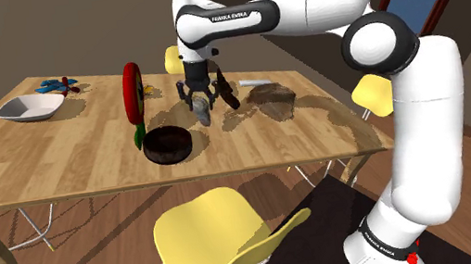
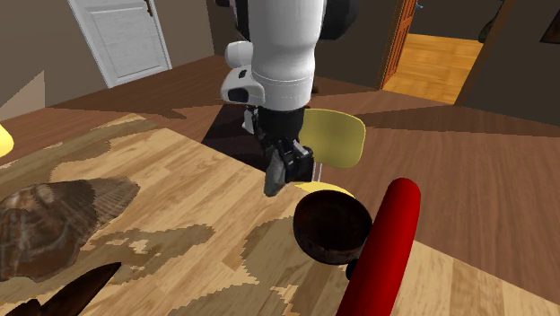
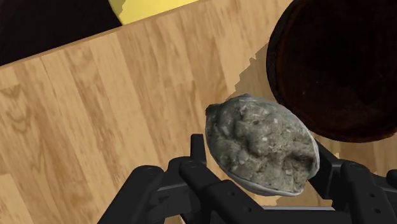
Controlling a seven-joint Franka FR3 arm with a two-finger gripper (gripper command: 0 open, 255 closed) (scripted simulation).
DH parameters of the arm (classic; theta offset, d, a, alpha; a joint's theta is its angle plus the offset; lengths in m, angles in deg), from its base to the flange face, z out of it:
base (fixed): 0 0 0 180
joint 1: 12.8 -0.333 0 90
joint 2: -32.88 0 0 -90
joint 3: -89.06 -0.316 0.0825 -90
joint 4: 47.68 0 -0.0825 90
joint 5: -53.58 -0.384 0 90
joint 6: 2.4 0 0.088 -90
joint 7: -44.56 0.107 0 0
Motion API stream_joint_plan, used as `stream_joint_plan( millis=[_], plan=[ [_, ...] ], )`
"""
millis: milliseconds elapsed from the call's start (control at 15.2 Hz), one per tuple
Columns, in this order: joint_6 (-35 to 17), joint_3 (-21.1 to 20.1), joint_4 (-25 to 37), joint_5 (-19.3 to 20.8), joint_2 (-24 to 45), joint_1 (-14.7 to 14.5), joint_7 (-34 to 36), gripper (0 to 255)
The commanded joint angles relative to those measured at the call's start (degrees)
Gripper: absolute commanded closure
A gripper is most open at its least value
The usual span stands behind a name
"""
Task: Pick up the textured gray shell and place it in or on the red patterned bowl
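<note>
1. Wrist view: the jaws are closed on the rough grey shell (image 3: 264, 143), one black finger pressing each side of it.
2. The shell hangs low over the wooden bench (image 3: 95, 108), just beside the rim of the dark reddish-brown bowl (image 3: 337, 63).
3. In the shoulder view the shell sits to the right of the bowl and slightly beyond it, and the bowl stands near the bench's near edge.
4. A yellow chair (image 1: 215, 236) stands at that edge, and a white dish (image 1: 29, 108) lies well apart at the shoulder view's left.
</note>
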Motion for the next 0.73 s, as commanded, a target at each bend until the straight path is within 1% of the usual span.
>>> stream_joint_plan(
  millis=[0,198,330,462,528,660],
  plan=[
    [1.4,-0.5,4.3,0.6,3.1,-2.2,2.4,255],
    [4.2,-1.0,11.8,1.4,7.8,-5.6,5.5,255],
    [6.7,-1.2,18.0,2.0,11.7,-8.1,7.3,255],
    [9.9,-1.2,26.1,2.7,16.4,-11.0,9.0,255],
    [12.4,-1.1,32.0,3.2,19.8,-12.8,9.7,255],
    [10.3,-1.1,29.3,3.0,19.2,-12.4,9.8,255]
  ],
)
